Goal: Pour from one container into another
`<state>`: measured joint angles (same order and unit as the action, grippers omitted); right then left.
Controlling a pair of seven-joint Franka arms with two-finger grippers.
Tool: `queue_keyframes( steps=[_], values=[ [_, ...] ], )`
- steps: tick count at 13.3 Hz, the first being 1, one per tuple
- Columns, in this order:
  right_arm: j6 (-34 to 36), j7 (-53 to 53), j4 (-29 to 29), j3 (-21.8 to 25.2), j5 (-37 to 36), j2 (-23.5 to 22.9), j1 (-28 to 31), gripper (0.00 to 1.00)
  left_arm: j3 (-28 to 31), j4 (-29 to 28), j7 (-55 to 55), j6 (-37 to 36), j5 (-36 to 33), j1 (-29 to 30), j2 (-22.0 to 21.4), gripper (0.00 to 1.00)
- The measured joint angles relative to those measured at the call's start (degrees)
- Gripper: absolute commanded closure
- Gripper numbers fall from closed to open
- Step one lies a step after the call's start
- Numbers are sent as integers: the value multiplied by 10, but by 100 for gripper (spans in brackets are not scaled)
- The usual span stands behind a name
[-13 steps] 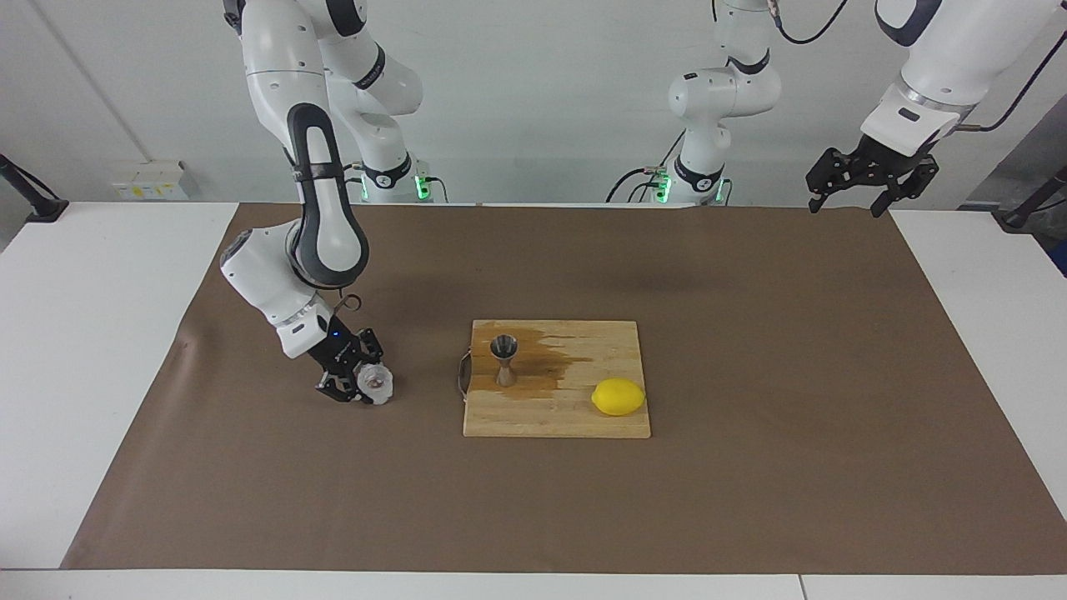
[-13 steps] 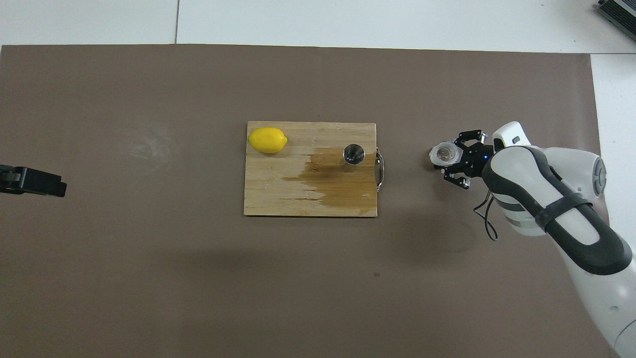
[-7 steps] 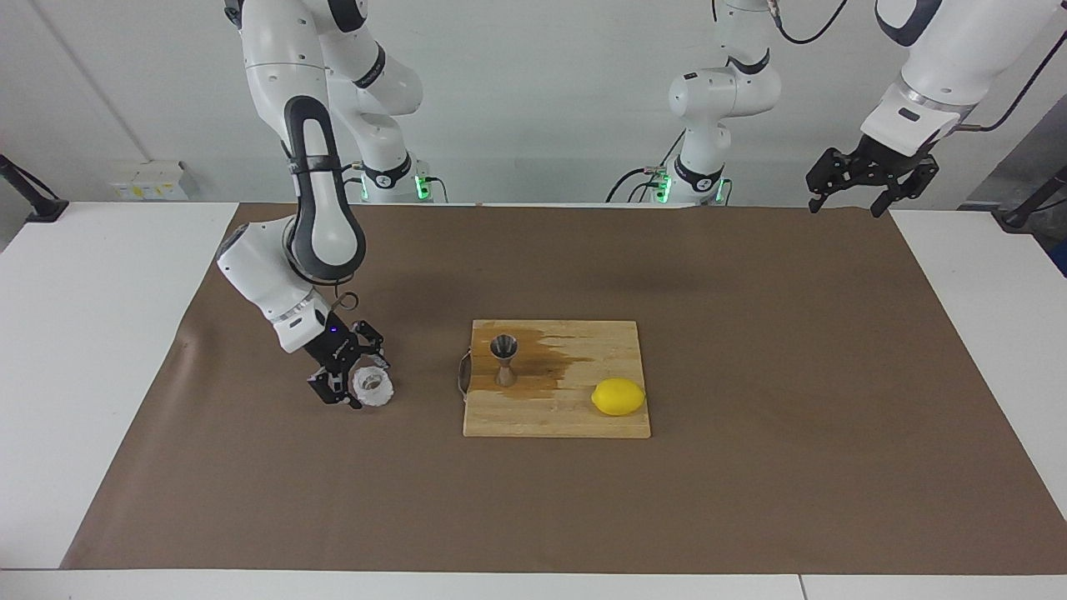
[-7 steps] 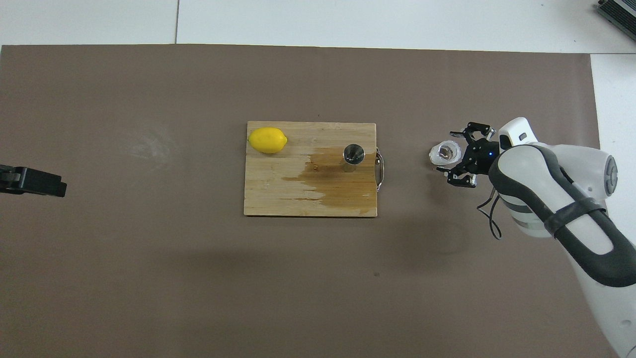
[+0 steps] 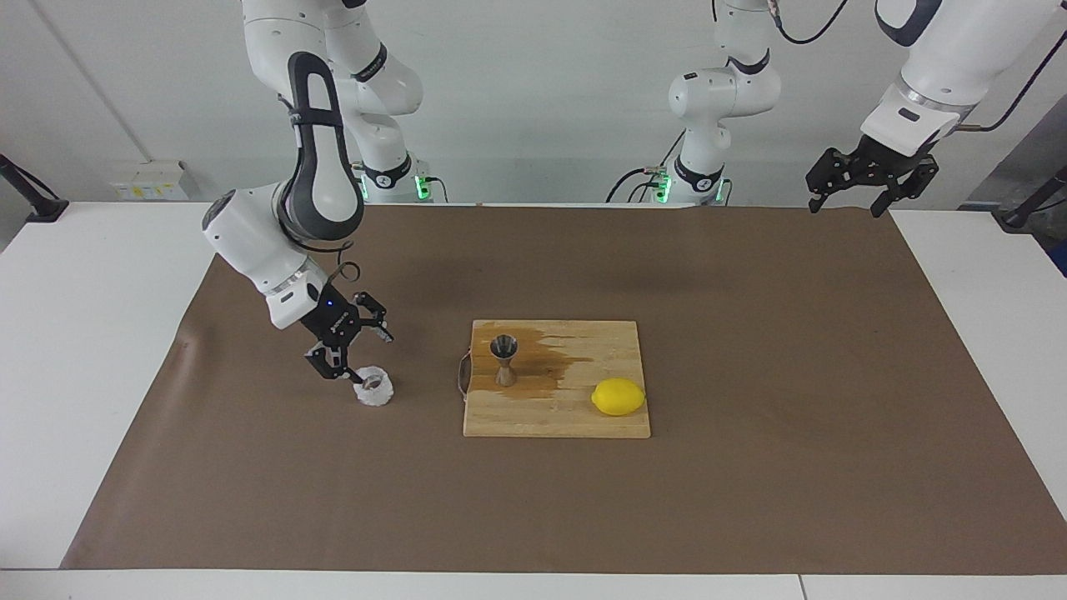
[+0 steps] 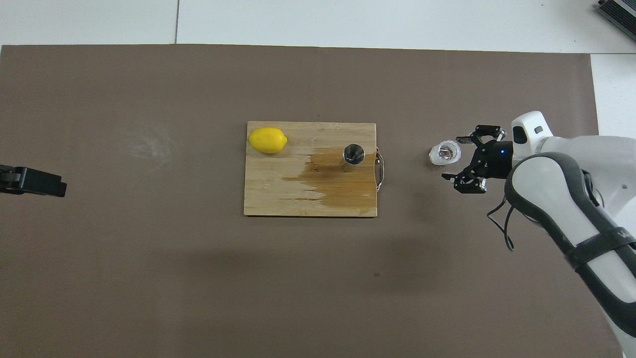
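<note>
The small translucent whitish cup (image 5: 373,389) stands upright on the brown mat, apart from the board, toward the right arm's end of the table; it also shows in the overhead view (image 6: 443,152). My right gripper (image 5: 353,356) is open and empty, raised just above and beside the cup, clear of it; it shows in the overhead view (image 6: 453,156) too. The steel jigger (image 5: 503,358) stands upright on the wooden board, near the handle (image 6: 354,155). My left gripper (image 5: 859,196) waits open, high over the left arm's end of the table.
The wooden cutting board (image 5: 575,421) lies mid-table with a dark wet stain (image 5: 546,367) around the jigger. A yellow lemon (image 5: 618,397) sits on the board toward the left arm's end. A brown mat (image 5: 750,483) covers the table.
My right gripper has opened, let go of the cup and risen back from it. The cup now stands upright on the mat. The left arm has not moved.
</note>
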<state>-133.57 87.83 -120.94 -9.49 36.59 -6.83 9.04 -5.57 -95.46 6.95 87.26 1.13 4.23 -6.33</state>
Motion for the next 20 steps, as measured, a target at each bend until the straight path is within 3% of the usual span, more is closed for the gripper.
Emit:
queue_keyframes(
  steps=[5,8,10,15,20],
  values=[
    [123,-285,24,1,-178,62,22,0,0,0,0,0,0,0,0,0],
    [208,-463,71,1,-275,73,18,0,0,0,0,0,0,0,0,0],
    [261,-546,102,-1,-300,74,16,0,0,0,0,0,0,0,0,0],
    [348,-670,160,0,-344,80,18,0,0,0,0,0,0,0,0,0],
    [373,-700,177,4,-364,106,28,0,0,0,0,0,0,0,0,0]
  ],
)
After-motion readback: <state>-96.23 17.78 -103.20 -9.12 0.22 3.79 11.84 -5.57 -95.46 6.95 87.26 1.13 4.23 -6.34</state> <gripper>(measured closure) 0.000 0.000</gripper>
